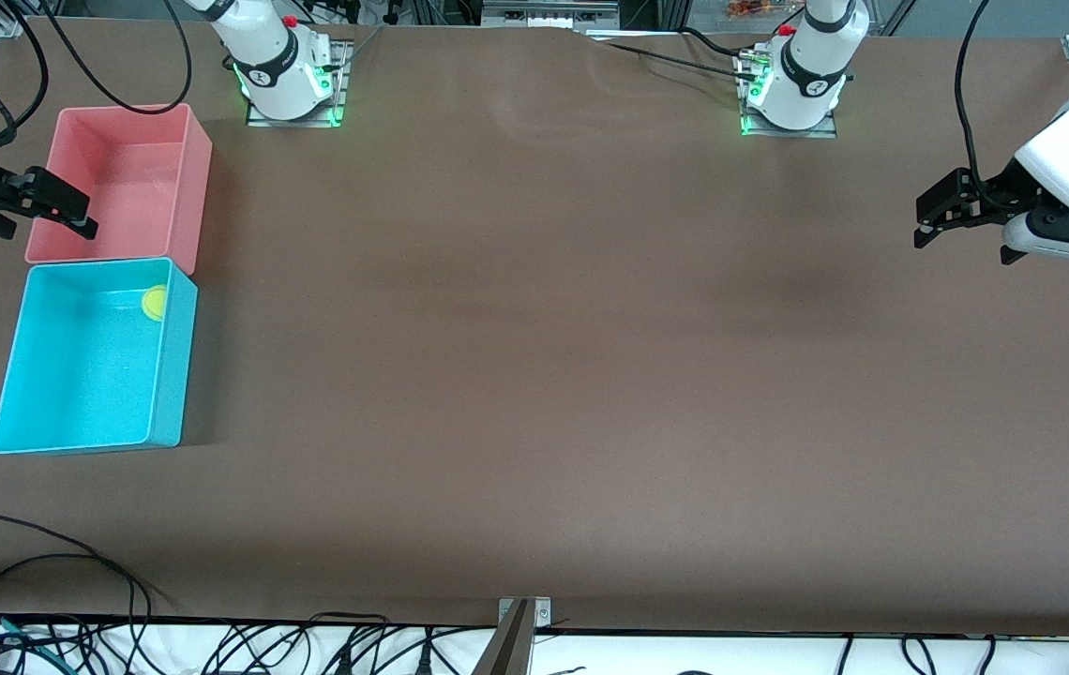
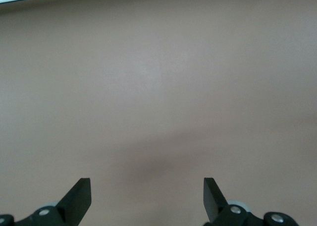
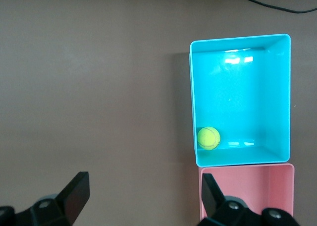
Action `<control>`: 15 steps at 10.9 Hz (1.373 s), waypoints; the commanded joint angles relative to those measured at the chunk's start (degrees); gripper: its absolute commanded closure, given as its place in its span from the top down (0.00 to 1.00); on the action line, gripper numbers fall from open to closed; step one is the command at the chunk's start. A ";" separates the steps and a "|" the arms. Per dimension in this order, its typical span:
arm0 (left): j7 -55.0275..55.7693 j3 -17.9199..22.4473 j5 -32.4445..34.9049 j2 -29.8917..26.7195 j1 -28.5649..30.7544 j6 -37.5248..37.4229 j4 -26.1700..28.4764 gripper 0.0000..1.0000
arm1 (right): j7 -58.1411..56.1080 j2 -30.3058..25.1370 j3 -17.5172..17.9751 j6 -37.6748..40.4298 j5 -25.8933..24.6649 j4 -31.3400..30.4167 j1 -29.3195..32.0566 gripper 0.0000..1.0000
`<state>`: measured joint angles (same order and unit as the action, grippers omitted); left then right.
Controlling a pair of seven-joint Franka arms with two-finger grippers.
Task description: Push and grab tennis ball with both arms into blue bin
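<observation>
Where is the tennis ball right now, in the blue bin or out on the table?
In. The tennis ball rests on the floor of the blue bin, in the corner next to the pink bin.

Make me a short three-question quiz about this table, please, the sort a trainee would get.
1. True or false: the ball lies in the pink bin.
2. Which corner of the blue bin holds the ball? A) a corner next to the pink bin B) a corner nearest the front camera C) none, it sits mid-floor
3. Fill in: the fingers of both the left gripper and the right gripper are ____.

Key:
1. False; it lies in the blue bin.
2. A.
3. Open; the right gripper hangs over the pink bin's outer wall, the left over bare table at its own end.
</observation>
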<state>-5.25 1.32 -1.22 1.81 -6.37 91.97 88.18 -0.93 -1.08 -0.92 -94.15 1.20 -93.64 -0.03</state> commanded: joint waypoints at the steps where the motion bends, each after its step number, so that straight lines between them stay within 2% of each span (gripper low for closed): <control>1: 0.42 -0.27 -0.36 0.30 0.13 -1.09 -1.08 1.00 | -1.18 -0.15 -0.40 1.42 0.30 1.71 0.20 1.00; 15: 0.33 -0.18 -0.36 0.21 0.13 -1.88 -0.82 1.00 | -1.18 -0.07 -0.40 1.33 0.47 1.71 0.12 1.00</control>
<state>-5.23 1.27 -1.22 1.87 -6.38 91.19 88.18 -1.09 -1.09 -1.17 -93.91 1.20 -93.04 -0.03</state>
